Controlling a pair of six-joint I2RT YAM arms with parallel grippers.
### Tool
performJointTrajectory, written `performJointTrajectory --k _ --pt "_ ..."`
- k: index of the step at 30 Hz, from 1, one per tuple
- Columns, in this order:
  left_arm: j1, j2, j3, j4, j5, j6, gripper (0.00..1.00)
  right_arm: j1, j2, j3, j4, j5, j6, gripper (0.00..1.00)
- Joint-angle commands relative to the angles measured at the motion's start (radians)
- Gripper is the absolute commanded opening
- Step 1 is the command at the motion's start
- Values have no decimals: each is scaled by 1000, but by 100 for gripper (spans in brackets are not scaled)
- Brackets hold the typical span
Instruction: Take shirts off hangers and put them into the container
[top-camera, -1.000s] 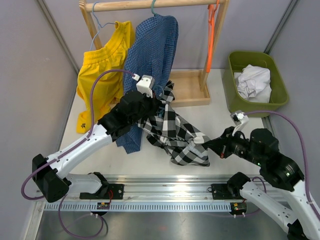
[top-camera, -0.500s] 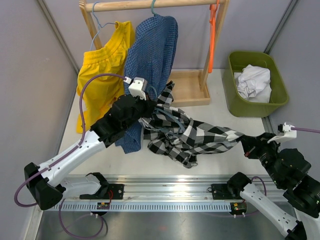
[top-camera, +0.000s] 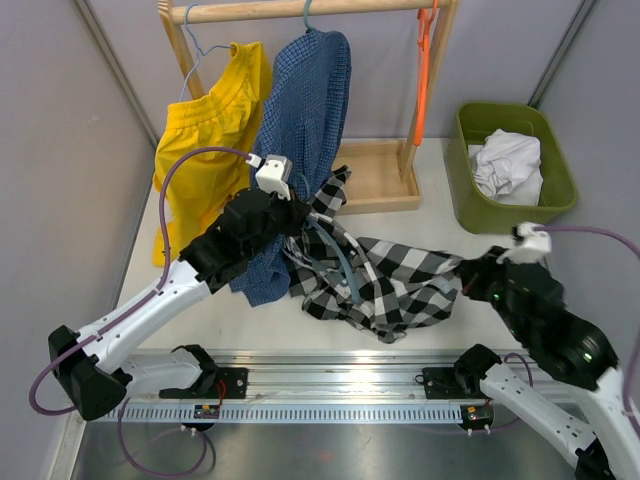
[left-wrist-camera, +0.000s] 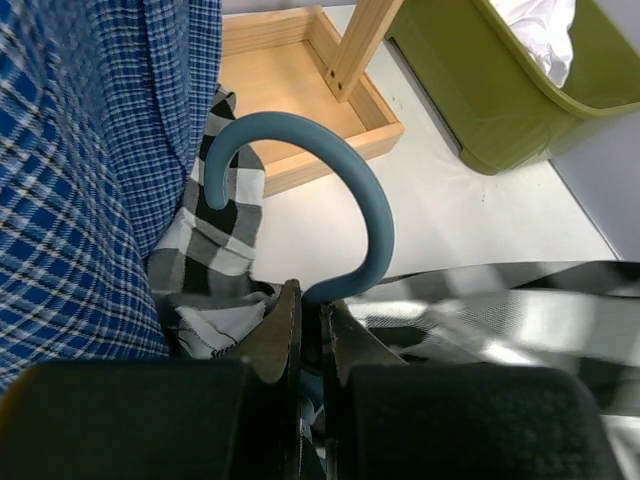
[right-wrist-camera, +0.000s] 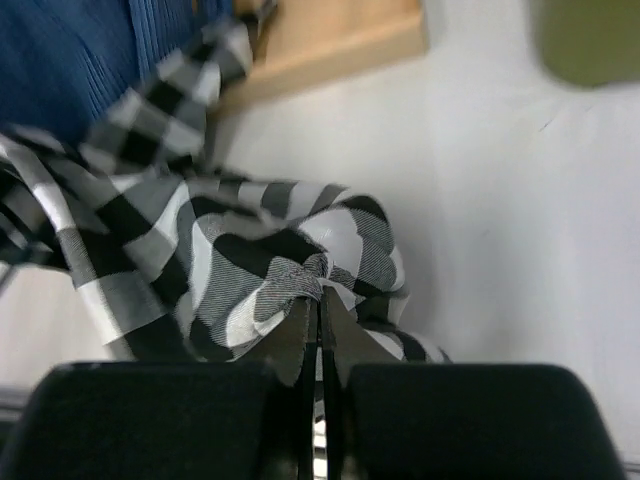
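Observation:
A black-and-white plaid shirt (top-camera: 400, 280) lies stretched across the table between my two grippers, with a slate-blue hanger (top-camera: 345, 275) still threaded in it. My left gripper (top-camera: 298, 225) is shut on the stem of that hanger just below its hook (left-wrist-camera: 372, 205). My right gripper (top-camera: 466, 280) is shut on a bunched fold of the plaid shirt (right-wrist-camera: 250, 250). A blue checked shirt (top-camera: 305, 110) hangs on the rail from a teal hanger (top-camera: 305, 12). An empty orange hanger (top-camera: 425, 70) hangs at the rail's right end. The olive-green container (top-camera: 505, 218) holds a white shirt (top-camera: 507, 165).
A yellow garment (top-camera: 215, 130) hangs at the left of the wooden rail (top-camera: 300, 8). The frame's wooden base tray (top-camera: 385, 175) sits behind the plaid shirt. Grey walls close both sides, and a metal rail runs along the near edge.
My right gripper pulled the plaid shirt out to the right, then came back slightly left and farther from me, letting the cloth slacken. The left arm shifted only a little with the hanger.

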Motion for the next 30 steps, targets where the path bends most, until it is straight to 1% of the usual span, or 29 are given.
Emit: performJointTrajectory --k 1,2,3,5,6,8,9,11,13,15,16,19,21,22,24,25,26,28,29,30 --pt "12 -40 -1 41 103 -34 0 1 137 -124 178 -220 -15 0" --pt "10 -48 -7 55 146 -74 0 1 158 -147 247 -246 -15 0" --pt "9 -57 -10 85 226 -97 0 1 180 -176 274 -277 -18 0" --pt "7 -89 -25 124 300 -170 0 1 241 -195 349 -291 -21 0" --pt "7 -100 -31 170 364 -197 0 1 263 -210 375 -312 -26 0" --pt "6 -129 -39 210 415 -275 0 2 330 -222 439 -334 -34 0" --pt "6 -141 -51 257 450 -304 0 2 355 -232 462 -361 -41 0" --pt "7 -160 -71 311 484 -391 0 7 438 -238 516 -388 -41 0" --pt "9 -187 -83 360 503 -451 0 28 516 -244 547 -411 -45 0" --pt "13 -215 -94 403 518 -485 0 56 560 -247 588 -405 -43 0" --pt "23 -224 -93 411 524 -504 0 69 602 -246 597 -403 -43 0" --pt "59 -246 -67 354 530 -510 0 126 687 -232 602 -403 -48 0" --pt "87 -261 -62 290 520 -504 0 142 737 -209 582 -406 -54 0" --pt "113 -282 -60 268 509 -476 0 149 783 -201 573 -408 -55 0" --pt "118 -305 -34 119 382 -401 0 177 821 -187 550 -408 -57 0" --pt "118 -318 -19 62 327 -319 0 188 850 -183 547 -406 -57 0" --pt "118 -321 7 -39 212 -277 0 200 858 -175 536 -402 -55 0" --pt "118 -329 15 -119 100 -194 0 235 855 -164 522 -385 -52 0" --pt "118 -330 19 -187 19 -170 0 241 848 -157 503 -385 -54 18" --pt "118 -329 21 -222 -11 -154 0 252 819 -141 492 -388 -63 34"
